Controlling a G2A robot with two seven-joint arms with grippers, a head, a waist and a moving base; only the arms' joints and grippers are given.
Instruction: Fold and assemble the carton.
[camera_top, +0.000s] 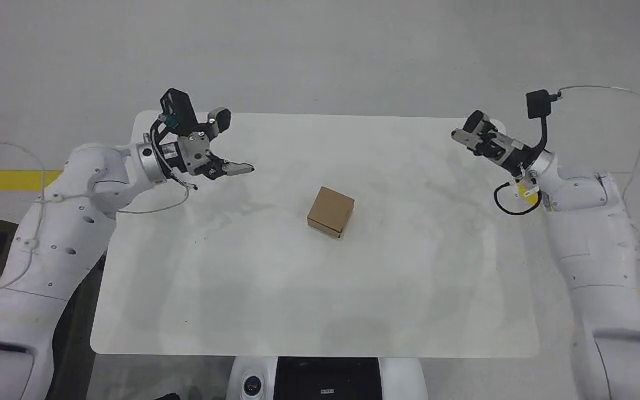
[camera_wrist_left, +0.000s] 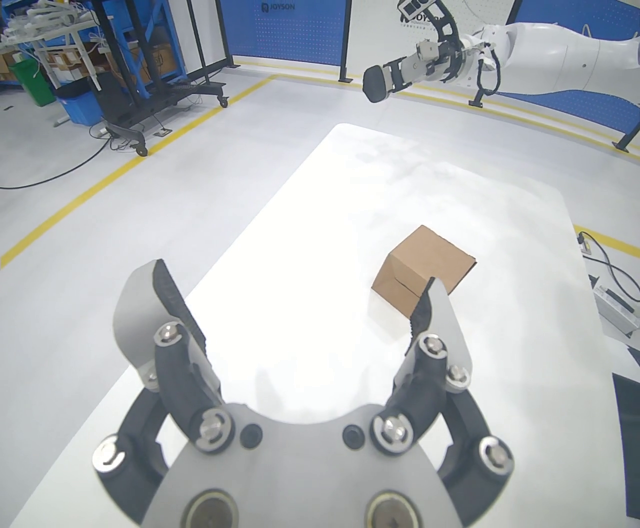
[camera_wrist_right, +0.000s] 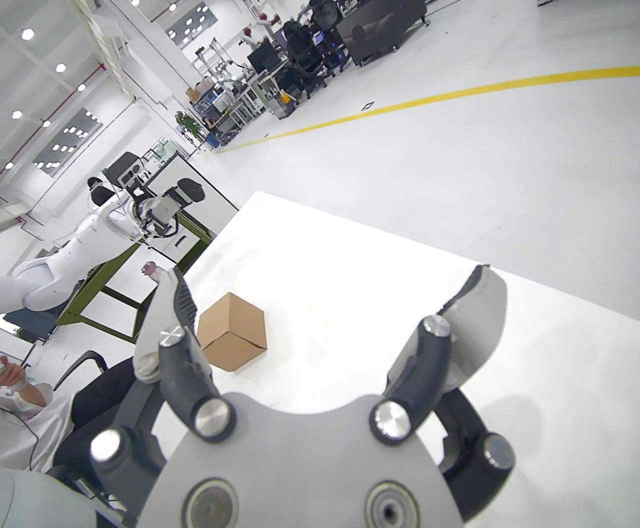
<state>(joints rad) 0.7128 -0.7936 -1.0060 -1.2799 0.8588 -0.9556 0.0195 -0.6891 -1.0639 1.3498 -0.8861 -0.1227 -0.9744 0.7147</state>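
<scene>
My left claw (camera_wrist_left: 295, 280) is spread wide and empty over the near-left part of the tabletop (camera_top: 300, 300). My right claw (camera_wrist_right: 327, 280) is also spread, holding nothing, at the far-right corner. The carton (camera_top: 330, 211) sits mid-tabletop, well apart from both, and looks already boxed. If I push it from one side only, I expect it to skid or tip. Squeezing too hard could cave a wall or spring the side seam.

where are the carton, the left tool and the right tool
carton (camera_top: 331, 208), top view, middle of its top face
left tool (camera_wrist_left: 297, 274), left wrist view, midway between its open fingertips
right tool (camera_wrist_right: 327, 271), right wrist view, midway between its open fingertips
</scene>
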